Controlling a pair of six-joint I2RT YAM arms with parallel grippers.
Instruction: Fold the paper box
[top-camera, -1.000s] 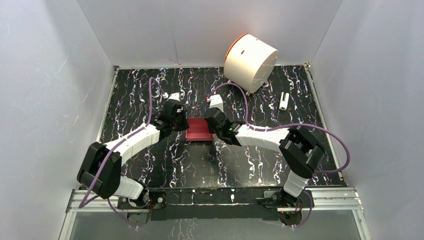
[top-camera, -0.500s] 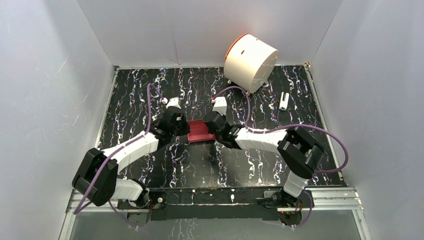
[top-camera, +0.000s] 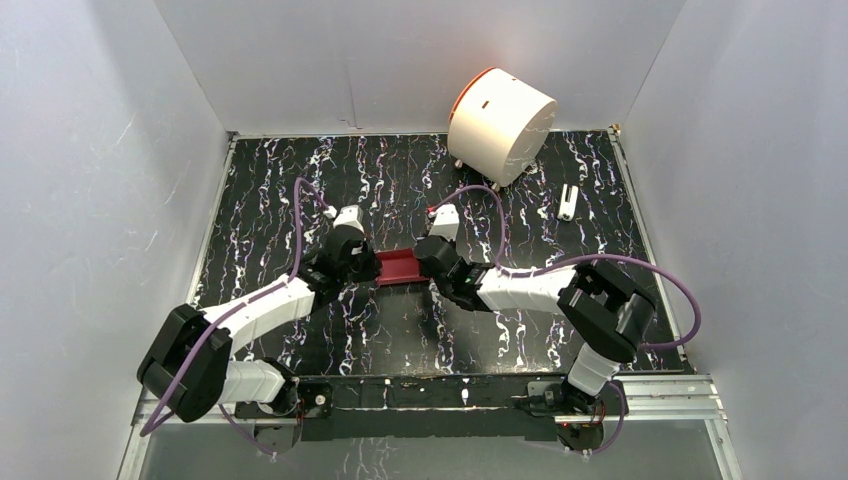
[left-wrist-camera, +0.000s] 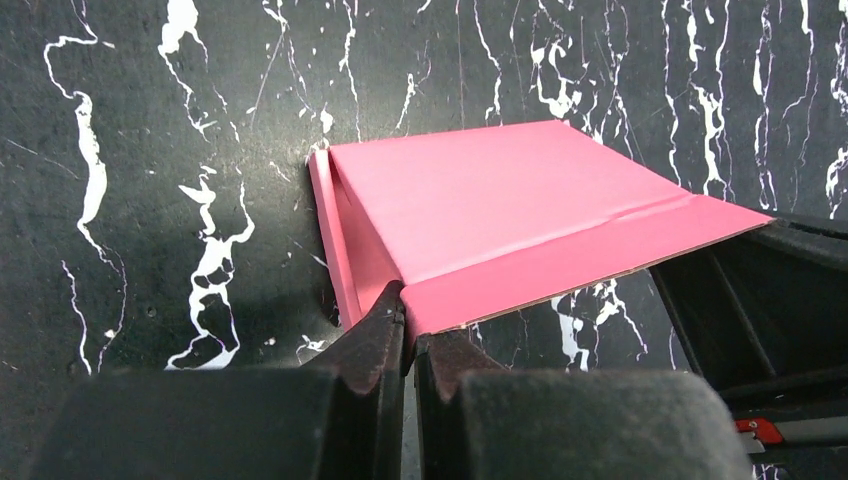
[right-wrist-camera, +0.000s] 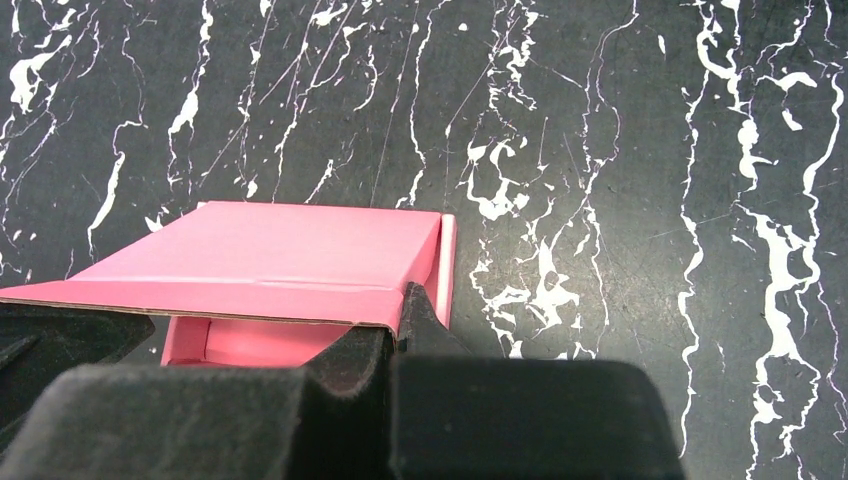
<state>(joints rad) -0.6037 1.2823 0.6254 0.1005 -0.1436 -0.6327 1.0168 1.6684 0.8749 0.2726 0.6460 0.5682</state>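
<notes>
We clamp the box (top-camera: 398, 266) lid, left gripper (left-wrist-camera: 408, 322) at nine o'clock, right gripper (right-wrist-camera: 398, 312) at three; lower both evenly.

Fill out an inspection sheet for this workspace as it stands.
Surface: black white-veined table, no spills seen.
Job's things: pink paper box mid-table, partly folded.
Clutter: white cylinder with orange rim at the far edge; small white object far right.
Pincers: left pincer and right pincer each shut on an edge of the paper box, at opposite ends.
Cables: purple cables loop along both arms.
Surroundings: plain white walls on three sides.
</notes>
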